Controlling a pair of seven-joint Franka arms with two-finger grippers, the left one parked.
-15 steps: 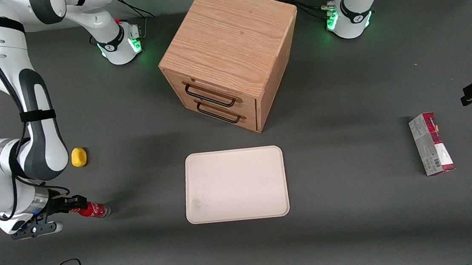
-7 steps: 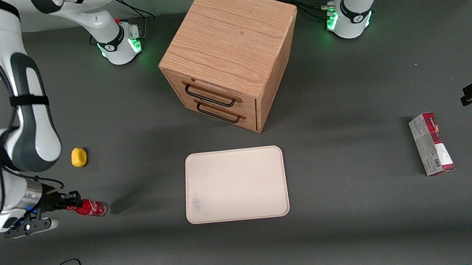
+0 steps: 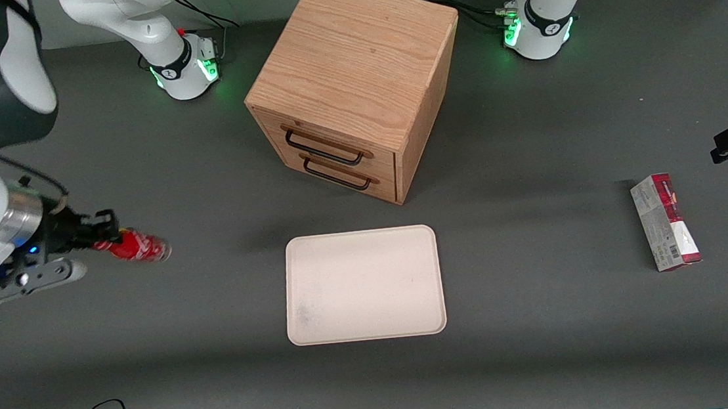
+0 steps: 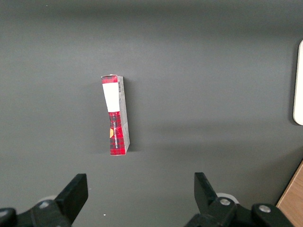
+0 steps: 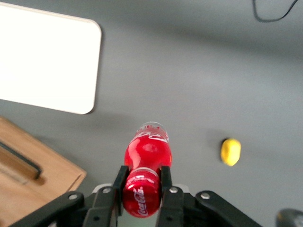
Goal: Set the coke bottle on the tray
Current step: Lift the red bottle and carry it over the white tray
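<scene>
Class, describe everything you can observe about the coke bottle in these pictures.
The coke bottle is small and red, with a red cap, white script logo and a clear base; it looks like plastic. The gripper is shut on its cap, one finger on each side. It hangs lifted above the dark table, touching nothing else, toward the working arm's end, apart from the tray.

Even, diffuse overhead light covers the dark grey worktop, with soft broad shadows. The pale cream rectangular tray is overexposed to plain white in the right wrist view. The small red coke bottle and the gripper holding it show slight motion blur.
</scene>
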